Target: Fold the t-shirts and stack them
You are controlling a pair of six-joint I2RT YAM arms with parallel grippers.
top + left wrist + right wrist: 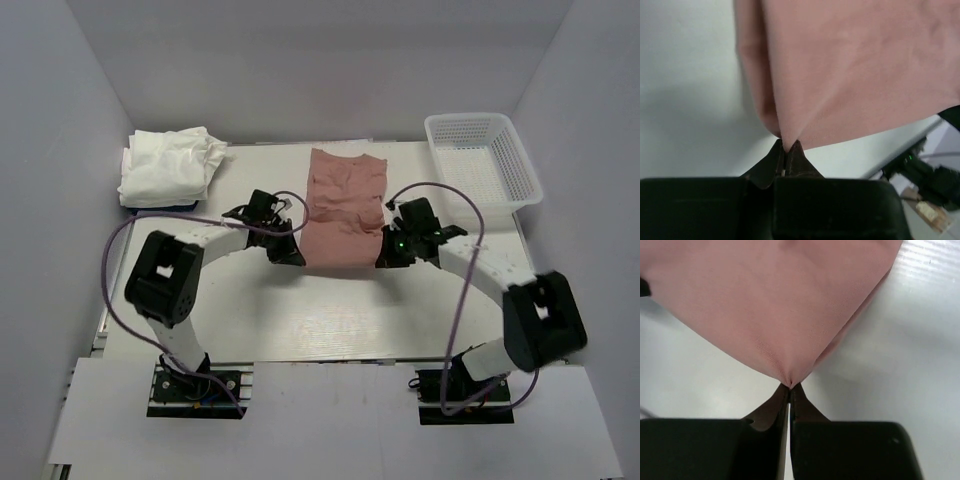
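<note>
The dusty-pink t-shirt lies partly folded in the middle of the table; its print is hidden. My left gripper is shut on its near left corner, and the left wrist view shows the pink cloth pinched between the tips. My right gripper is shut on its near right corner, and the right wrist view shows the cloth pinched at the tips. Both corners are lifted a little off the table. White folded t-shirts are piled at the far left.
A white plastic mesh basket stands at the far right of the table. The white pile rests on something dark blue. Grey walls close in the left, right and back. Cables loop from both arms.
</note>
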